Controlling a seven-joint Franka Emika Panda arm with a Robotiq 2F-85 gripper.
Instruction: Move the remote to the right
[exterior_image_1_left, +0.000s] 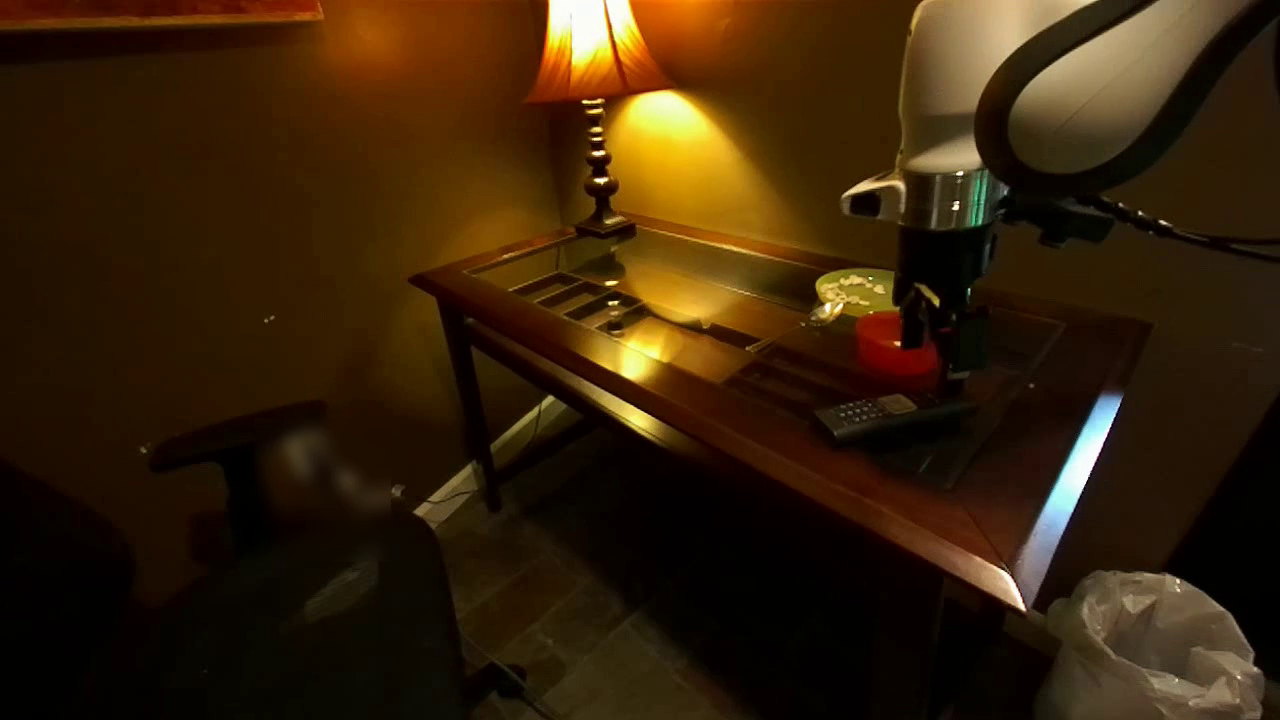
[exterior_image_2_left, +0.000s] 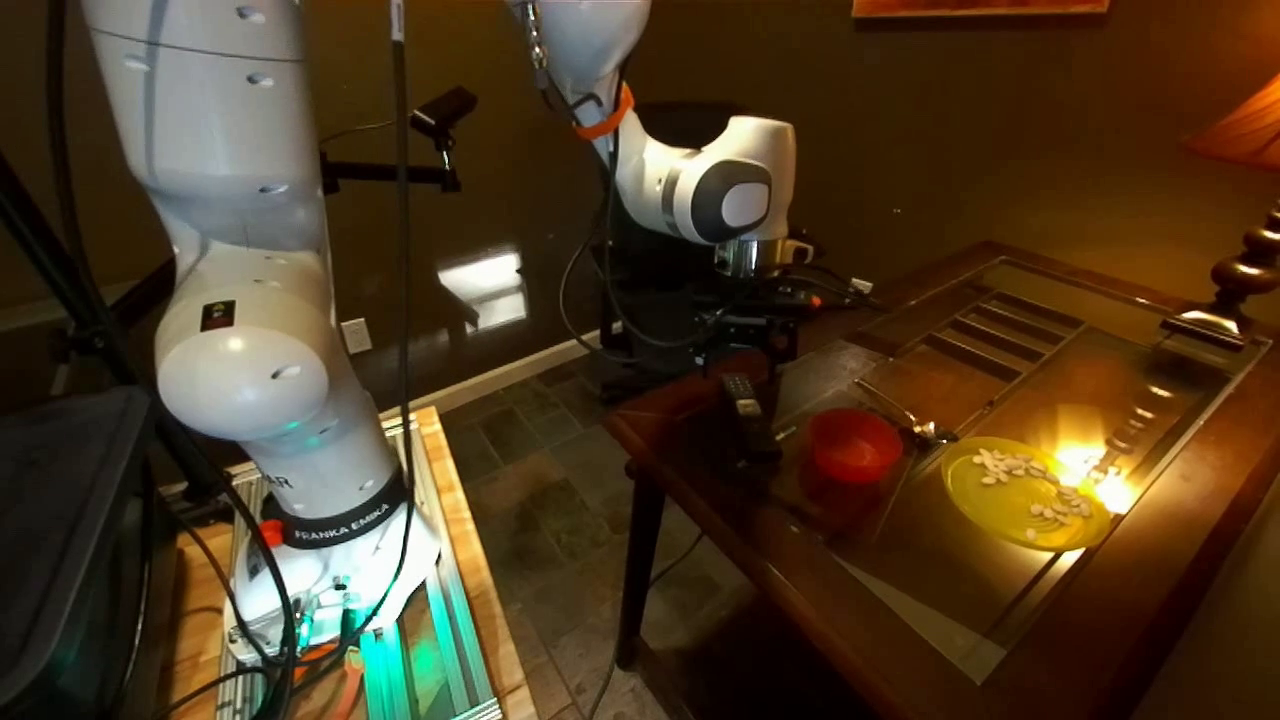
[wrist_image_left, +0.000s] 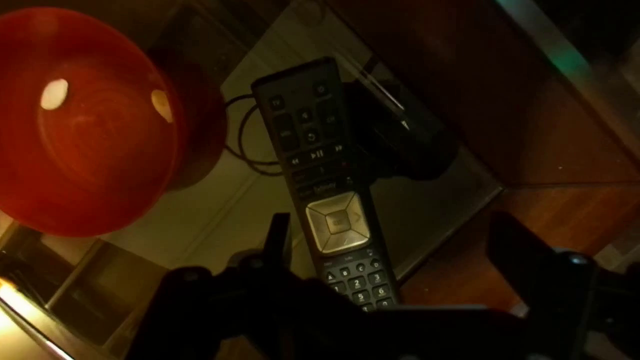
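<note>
The remote (wrist_image_left: 325, 175) is a dark, flat oblong with a silver square pad. It lies on the glass-topped table and also shows in both exterior views (exterior_image_1_left: 880, 415) (exterior_image_2_left: 750, 415). My gripper (wrist_image_left: 392, 237) is open, with nothing held. In the wrist view the remote's number-key end lies between the fingers, nearer the left one, and its lowest part is hidden by the gripper. In both exterior views the gripper (exterior_image_1_left: 935, 350) (exterior_image_2_left: 745, 350) points down close over the remote; the exact height is hard to tell.
A red bowl (wrist_image_left: 90, 125) stands close beside the remote. A spoon (exterior_image_2_left: 930, 432) and a yellow-green dish (exterior_image_2_left: 1000, 515) with white pieces lie beyond it. A lamp (exterior_image_1_left: 598, 165) stands at the far corner. The table's edge (exterior_image_1_left: 1080, 470) is near; a lined bin (exterior_image_1_left: 1150, 640) stands below.
</note>
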